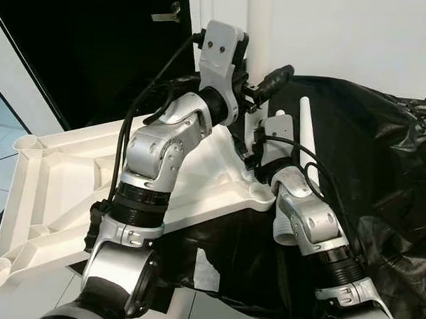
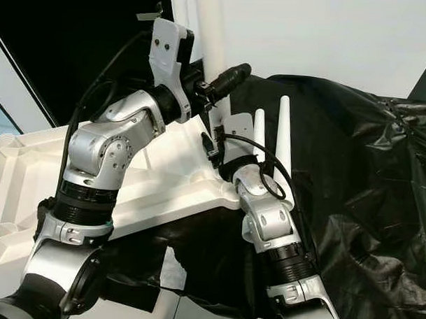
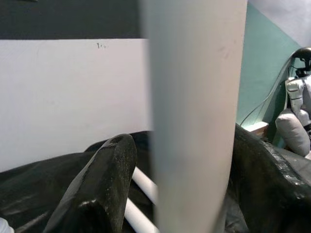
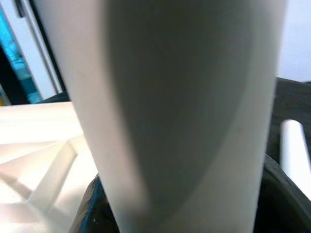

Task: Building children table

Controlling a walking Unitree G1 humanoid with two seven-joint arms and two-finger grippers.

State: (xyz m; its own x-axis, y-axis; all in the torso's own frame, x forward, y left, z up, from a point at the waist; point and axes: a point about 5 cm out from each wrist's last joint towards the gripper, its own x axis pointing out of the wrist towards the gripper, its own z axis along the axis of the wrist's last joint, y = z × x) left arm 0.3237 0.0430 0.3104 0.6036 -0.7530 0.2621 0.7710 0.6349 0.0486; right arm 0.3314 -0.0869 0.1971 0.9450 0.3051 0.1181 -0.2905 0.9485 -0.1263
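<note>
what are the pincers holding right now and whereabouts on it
Both hold the upright white table leg standing at the upturned tabletop's corner: the left pincer partway up its shaft, the right pincer lower, near its base.

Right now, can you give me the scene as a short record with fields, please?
table top: white plastic table top, underside up, tilted, partly on black plastic sheet
upright leg: white leg stands at the top's near right corner
left gripper: left gripper around the upright leg, higher up
right gripper: right gripper at the leg's base, near the corner socket
spare legs: two white legs lying on the sheet
background: white wall, dark doorway
</note>
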